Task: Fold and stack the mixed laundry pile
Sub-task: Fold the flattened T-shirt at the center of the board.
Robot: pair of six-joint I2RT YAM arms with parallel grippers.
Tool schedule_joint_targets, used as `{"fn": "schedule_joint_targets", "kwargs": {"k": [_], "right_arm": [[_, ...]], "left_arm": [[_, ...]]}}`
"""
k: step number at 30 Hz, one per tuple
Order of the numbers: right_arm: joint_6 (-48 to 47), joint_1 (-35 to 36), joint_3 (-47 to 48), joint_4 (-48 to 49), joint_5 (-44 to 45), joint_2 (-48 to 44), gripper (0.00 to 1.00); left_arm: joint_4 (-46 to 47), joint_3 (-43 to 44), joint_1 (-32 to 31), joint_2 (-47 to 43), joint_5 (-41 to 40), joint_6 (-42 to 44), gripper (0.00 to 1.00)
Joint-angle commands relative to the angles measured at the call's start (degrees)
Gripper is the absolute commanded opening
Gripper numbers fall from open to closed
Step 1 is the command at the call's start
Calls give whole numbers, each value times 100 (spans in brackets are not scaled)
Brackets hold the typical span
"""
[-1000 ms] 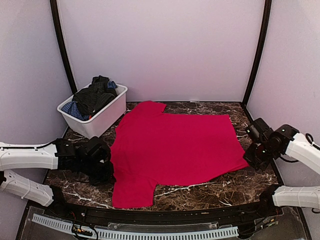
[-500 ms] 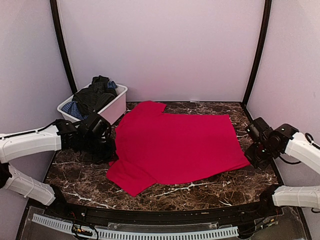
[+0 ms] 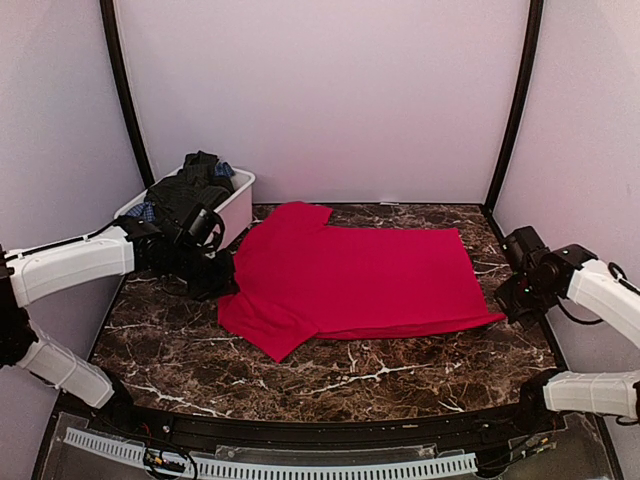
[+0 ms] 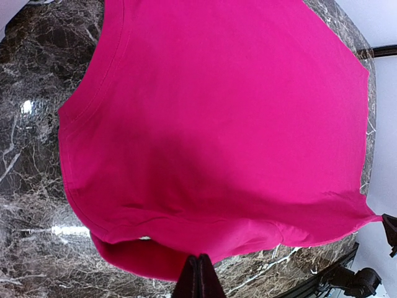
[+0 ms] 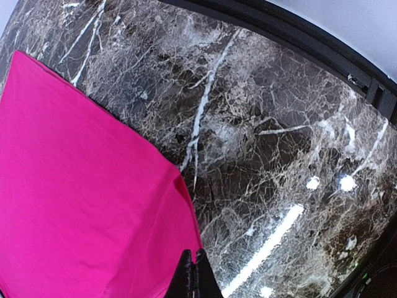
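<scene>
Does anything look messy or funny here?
A little. The red shirt lies mostly flat, but one sleeve pokes out crookedly at its near-left corner. Dark clothes are heaped above the rim of the white bin.

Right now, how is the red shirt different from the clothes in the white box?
The red shirt is one bright colour; the clothes in the white box are mostly dark, with a bit of blue check. The red shirt lies spread out on the marble table, its near edge folded over; the clothes in the box sit in a crumpled heap. Both are soft laundry.
</scene>
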Motion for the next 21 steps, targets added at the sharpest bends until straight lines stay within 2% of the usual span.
{"fn": "schedule_joint_targets", "kwargs": {"k": [1,21], "right_arm": [[-376,-236,28,353,240,195,0],[-1440,-855,229,1704,145,1613,0]], "left_arm": [[164,254,224,160,160,282,0],[463,1168,654,1094,107,968,0]]}}
